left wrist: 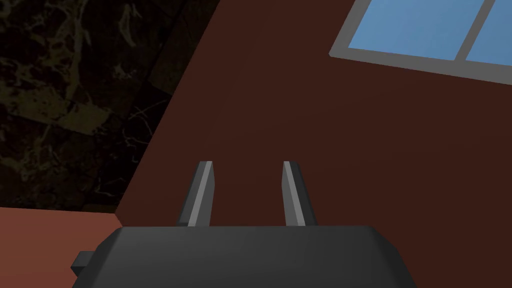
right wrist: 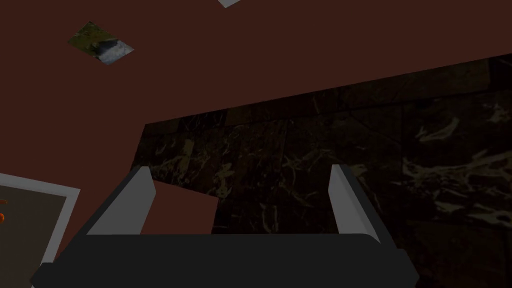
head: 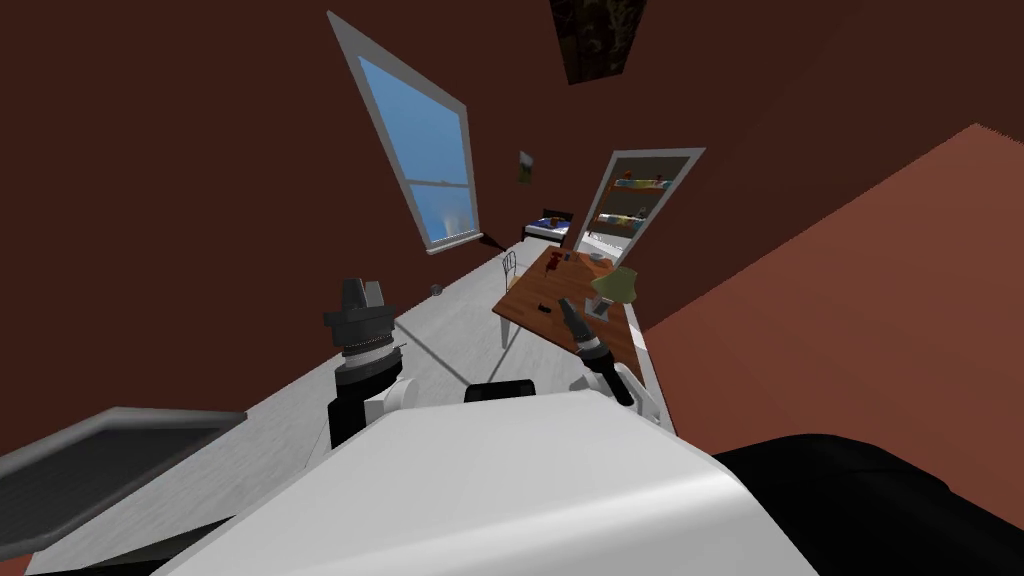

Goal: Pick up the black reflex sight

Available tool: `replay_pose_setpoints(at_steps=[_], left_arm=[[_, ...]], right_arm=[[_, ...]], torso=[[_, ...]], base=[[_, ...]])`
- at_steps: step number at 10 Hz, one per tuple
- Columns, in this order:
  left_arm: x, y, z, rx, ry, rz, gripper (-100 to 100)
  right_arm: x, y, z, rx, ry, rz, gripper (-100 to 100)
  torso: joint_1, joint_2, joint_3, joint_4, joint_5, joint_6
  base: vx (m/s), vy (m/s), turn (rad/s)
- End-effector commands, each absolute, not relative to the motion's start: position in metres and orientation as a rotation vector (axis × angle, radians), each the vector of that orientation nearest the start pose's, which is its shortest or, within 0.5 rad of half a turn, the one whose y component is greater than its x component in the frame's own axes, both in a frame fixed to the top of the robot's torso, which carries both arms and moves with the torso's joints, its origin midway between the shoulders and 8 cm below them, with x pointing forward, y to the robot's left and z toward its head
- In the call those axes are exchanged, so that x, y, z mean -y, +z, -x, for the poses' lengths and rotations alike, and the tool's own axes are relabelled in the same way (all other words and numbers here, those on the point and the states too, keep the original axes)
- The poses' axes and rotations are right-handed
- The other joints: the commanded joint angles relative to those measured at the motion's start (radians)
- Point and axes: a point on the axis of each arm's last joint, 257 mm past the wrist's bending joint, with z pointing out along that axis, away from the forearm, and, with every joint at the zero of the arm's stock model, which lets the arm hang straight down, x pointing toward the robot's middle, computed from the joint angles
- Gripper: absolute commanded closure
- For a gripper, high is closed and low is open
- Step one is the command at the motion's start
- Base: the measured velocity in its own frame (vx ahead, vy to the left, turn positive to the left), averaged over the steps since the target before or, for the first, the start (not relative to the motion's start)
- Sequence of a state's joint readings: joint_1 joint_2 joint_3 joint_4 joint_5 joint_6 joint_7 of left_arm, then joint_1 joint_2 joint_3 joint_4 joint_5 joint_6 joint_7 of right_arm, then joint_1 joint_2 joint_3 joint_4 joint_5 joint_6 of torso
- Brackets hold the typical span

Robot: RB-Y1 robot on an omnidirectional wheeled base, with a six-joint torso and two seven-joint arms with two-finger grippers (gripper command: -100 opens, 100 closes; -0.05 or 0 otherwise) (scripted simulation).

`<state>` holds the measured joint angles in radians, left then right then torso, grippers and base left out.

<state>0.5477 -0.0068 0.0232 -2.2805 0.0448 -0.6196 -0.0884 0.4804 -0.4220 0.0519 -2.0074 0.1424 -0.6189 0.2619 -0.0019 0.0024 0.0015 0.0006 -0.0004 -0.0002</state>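
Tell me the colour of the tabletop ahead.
The tabletop is reddish brown. It shows best in the head view.

Home, bed (head: pixel 547 227), window (head: pixel 422 145), wooden table (head: pixel 524 291)

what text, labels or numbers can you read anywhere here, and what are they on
None: no word, number or sign can be read in any view.
Black reflex sight on the brown table: too small to show any marking.
Wall picture: a green and grey image, no letters.
Shelves at the far end: the items on them are too small to read.
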Motion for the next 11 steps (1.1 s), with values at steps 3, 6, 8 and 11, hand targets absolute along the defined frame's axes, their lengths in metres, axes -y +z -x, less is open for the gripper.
replay_pose_setpoints(at_steps=[3, 6, 8, 11], left_arm=[[-0.294, 0.032, -0.316, -0.545, -1.22, 0.593, 0], [-0.294, 0.032, -0.316, -0.545, -1.22, 0.593, 0], [-0.294, 0.032, -0.316, -0.545, -1.22, 0.593, 0], [-0.295, 0.032, -0.316, -0.545, -1.22, 0.593, 0]], right_arm=[[0.224, -0.134, -0.371, -1.295, 0.924, -0.059, -100], [0.225, -0.181, -0.369, -1.424, 0.866, 0.029, -100], [0.227, -0.203, -0.366, -1.485, 0.836, 0.076, -100], [0.236, -0.251, -0.356, -1.613, 0.77, 0.173, -100]], torso=[[0.0, -0.002, -0.001, 0.0, 0.0, 0.0], [0.002, -0.002, -0.001, 0.0, 0.001, 0.0], [0.002, -0.003, -0.001, -0.001, 0.0, 0.0], [0.001, -0.004, -0.002, -0.001, 0.0, 0.001]], base=[[-0.022, 0.001, 0.179], [-0.02, 0.02, 0.206], [-0.004, 0.012, 0.141], [0.007, 0.007, 0.165]])
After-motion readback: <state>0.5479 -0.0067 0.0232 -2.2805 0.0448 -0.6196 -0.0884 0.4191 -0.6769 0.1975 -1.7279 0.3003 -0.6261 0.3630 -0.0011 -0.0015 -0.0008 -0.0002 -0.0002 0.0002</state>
